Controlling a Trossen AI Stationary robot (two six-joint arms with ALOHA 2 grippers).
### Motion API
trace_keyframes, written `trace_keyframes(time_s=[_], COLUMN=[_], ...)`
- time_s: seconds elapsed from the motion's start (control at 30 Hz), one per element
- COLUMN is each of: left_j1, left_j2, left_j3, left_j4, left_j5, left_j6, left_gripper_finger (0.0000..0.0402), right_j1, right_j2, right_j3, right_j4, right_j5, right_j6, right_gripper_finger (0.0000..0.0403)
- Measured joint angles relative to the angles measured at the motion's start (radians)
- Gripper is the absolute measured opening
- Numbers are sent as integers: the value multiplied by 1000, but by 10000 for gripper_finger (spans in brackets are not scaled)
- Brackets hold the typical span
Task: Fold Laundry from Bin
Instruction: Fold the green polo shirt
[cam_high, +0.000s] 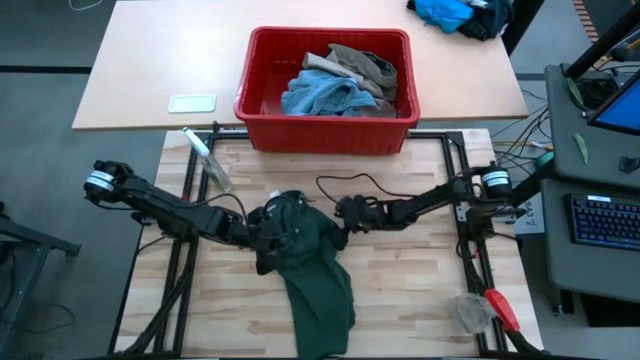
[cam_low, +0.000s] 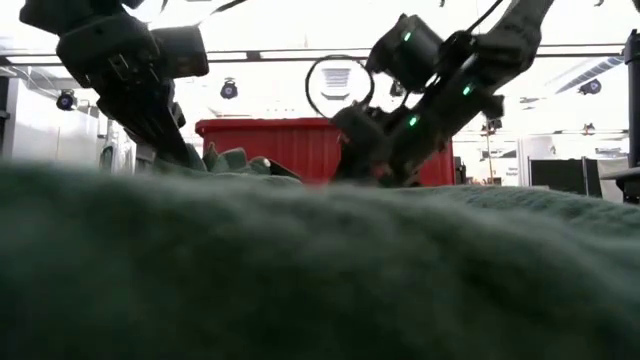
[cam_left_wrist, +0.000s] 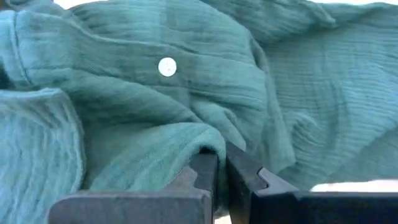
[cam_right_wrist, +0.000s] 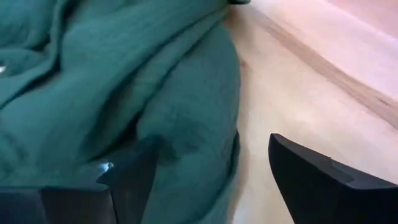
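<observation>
A dark green garment (cam_high: 310, 262) lies crumpled on the wooden table, its bunched upper part between my two grippers and its long lower part reaching the near edge. It carries a white button (cam_left_wrist: 166, 67). My left gripper (cam_high: 262, 228) is shut on the garment's left upper part. My right gripper (cam_high: 343, 213) stands open at the garment's right upper edge (cam_right_wrist: 224, 124), one finger (cam_right_wrist: 134, 171) at the cloth, the other (cam_right_wrist: 311, 174) over bare wood. The red bin (cam_high: 328, 90) stands behind, holding light blue (cam_high: 320, 95) and khaki (cam_high: 365, 65) laundry. My left gripper pinches a raised fold of the green garment (cam_left_wrist: 208, 146) between its two fingertips, coming slanting down from the table's left. The cloth around the fold lies slack on the table. My right gripper stands astride the garment's edge; I cannot tell whether it touches the cloth.
A clear plastic piece (cam_high: 208, 158) lies left of the bin's near corner. A pale card (cam_high: 192, 103) rests on the far table. A red-handled tool (cam_high: 500, 310) lies at the near right. A bright blue cloth heap (cam_high: 450, 12) sits far right. In the low view green cloth (cam_low: 320, 270) fills the foreground.
</observation>
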Motion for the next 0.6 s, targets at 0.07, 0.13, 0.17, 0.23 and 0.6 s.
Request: trace_keyframes(time_s=[0.07, 0.13, 0.17, 0.23, 0.6], left_j1=[0, 0, 0, 0, -17], left_j2=[0, 0, 0, 0, -18], left_j3=[-5, -6, -6, -6, 91], left_j4=[0, 2, 2, 4, -34], left_j5=[-28, -67, -87, -143, -416], left_j6=[-11, -18, -22, -28, -6], left_gripper_finger=[0, 0, 0, 0, 0], right_j1=[-15, -23, -23, -23, 52], right_j2=[23, 36, 41, 44, -129], right_j3=[1, 1, 1, 1, 1], right_j4=[25, 51, 57, 66, -38], right_j5=[-42, -76, -81, -82, -34], right_j6=[0, -8, -17, -28, -157], right_gripper_finger=[271, 245, 228, 184, 11])
